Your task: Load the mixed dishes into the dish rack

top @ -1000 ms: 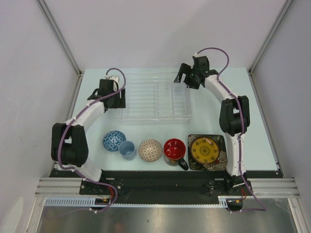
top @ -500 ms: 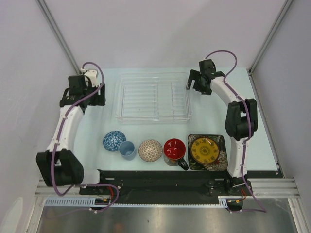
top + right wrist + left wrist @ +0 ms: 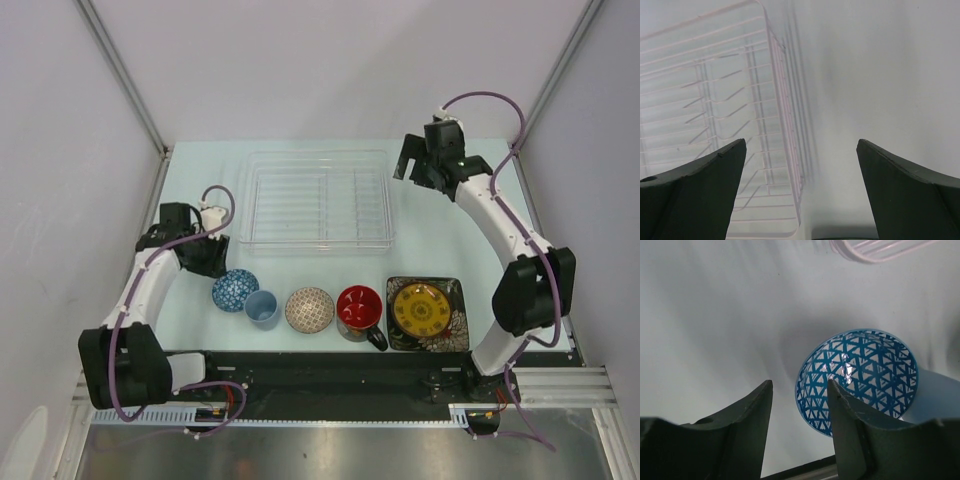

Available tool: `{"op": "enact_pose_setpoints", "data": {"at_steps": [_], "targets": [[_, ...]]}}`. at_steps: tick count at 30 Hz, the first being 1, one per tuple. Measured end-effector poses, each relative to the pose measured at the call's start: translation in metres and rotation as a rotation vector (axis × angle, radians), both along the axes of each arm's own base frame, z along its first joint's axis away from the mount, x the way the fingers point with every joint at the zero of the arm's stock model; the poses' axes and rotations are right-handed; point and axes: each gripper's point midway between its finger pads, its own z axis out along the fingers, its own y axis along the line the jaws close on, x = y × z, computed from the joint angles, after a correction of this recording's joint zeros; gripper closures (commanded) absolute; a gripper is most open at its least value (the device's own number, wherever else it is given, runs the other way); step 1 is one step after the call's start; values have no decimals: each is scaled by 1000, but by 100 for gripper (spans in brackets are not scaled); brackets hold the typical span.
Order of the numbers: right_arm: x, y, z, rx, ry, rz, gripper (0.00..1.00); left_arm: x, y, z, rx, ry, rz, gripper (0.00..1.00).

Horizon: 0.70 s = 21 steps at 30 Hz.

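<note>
Left wrist view shows the blue bowl [image 3: 860,380] upright on the desk [image 3: 715,315], just off the rack's [image 3: 875,247] near-left corner. The rack holds no dish. From the bowl a row runs along the rack's near side: the cup [image 3: 263,308] just beside it, then the beige bowl [image 3: 310,309], the mug [image 3: 359,308], and the yellow plate [image 3: 422,309] lying on the square plate [image 3: 396,341] past the rack's near-right corner.

The left claw [image 3: 799,390] hangs over the bowl's left edge, its fingers a narrow gap apart and holding nothing. Whether a finger touches the rim I cannot tell. The right claw [image 3: 801,145] is spread wide and empty beside the rack's far-right corner.

The likely step is pinching the bowl's rim. The gap looks tight for that, so a finger may land on top of the rim instead of straddling it and tip the bowl or shove it into the cup. The glazed wall may also slip from a shallow pinch while being carried to the rack, and the clear rack wall is easy to clip
</note>
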Motion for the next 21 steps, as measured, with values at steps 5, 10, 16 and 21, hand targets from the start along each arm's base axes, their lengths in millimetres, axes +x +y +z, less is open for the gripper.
{"op": "enact_pose_setpoints", "data": {"at_steps": [5,10,16,21], "targets": [[-10,0,32,37,-70,4,1,-6,0,-6,1,22,-35,48],[-22,3,31,53,-59,15,2,-9,0,-27,6,93,-76,49],[-32,6,18,55,-17,21,2,-28,1,-65,9,227,-120,52],[-36,6,25,59,-29,25,5,-30,-1,-72,0,237,-144,97]]}}
